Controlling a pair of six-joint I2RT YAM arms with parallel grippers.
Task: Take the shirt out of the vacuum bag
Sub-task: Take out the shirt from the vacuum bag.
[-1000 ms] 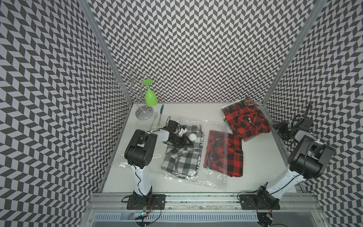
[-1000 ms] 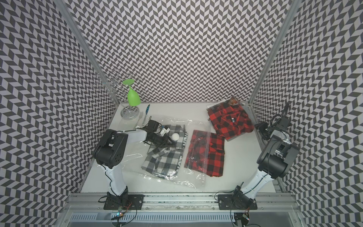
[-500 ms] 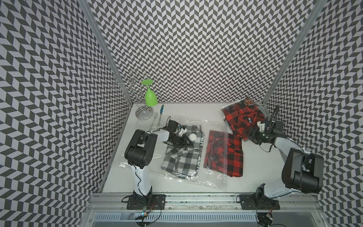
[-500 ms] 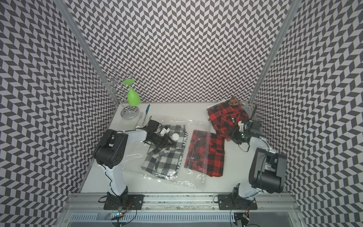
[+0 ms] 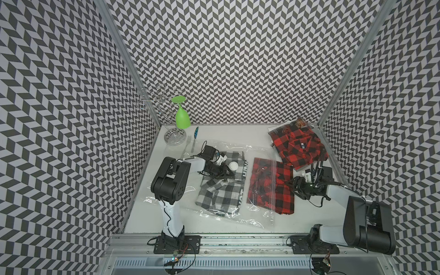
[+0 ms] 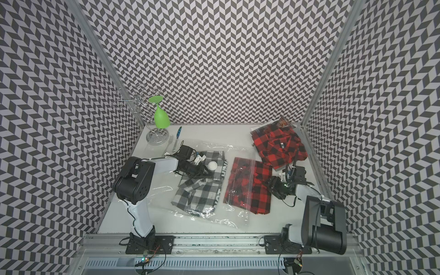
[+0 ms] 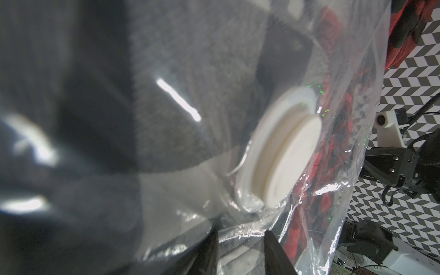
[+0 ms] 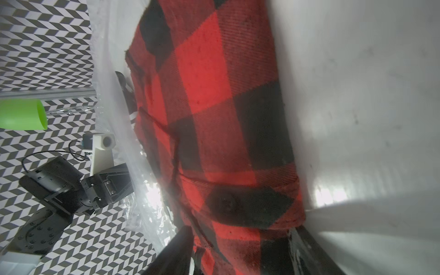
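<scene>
The vacuum bag [image 5: 238,214] lies flat and crinkly, its white valve cap [image 5: 233,165] facing up. Inside it is a black-and-white plaid shirt [image 5: 221,192]. A red plaid shirt [image 5: 266,185] lies half inside, its right part sticking out past the bag's edge. My left gripper [image 5: 226,175] rests beside the valve cap [image 7: 285,162], part open on the vacuum bag [image 7: 240,232]. My right gripper [image 5: 292,187] is at the red shirt's right edge, open, with the red shirt's cloth [image 8: 214,95] between its fingers [image 8: 181,250].
A green glass [image 5: 182,116] hangs upside down on a wire rack [image 5: 175,138] at the back left, with a fork [image 5: 188,142] and a blue-handled utensil [image 5: 195,135] beside it. Another red plaid shirt [image 5: 297,145] lies folded at the back right. Patterned walls close three sides.
My right arm has swung from the back right wall forward and inward to the red shirt's right edge. The left arm and the bag have not moved.
</scene>
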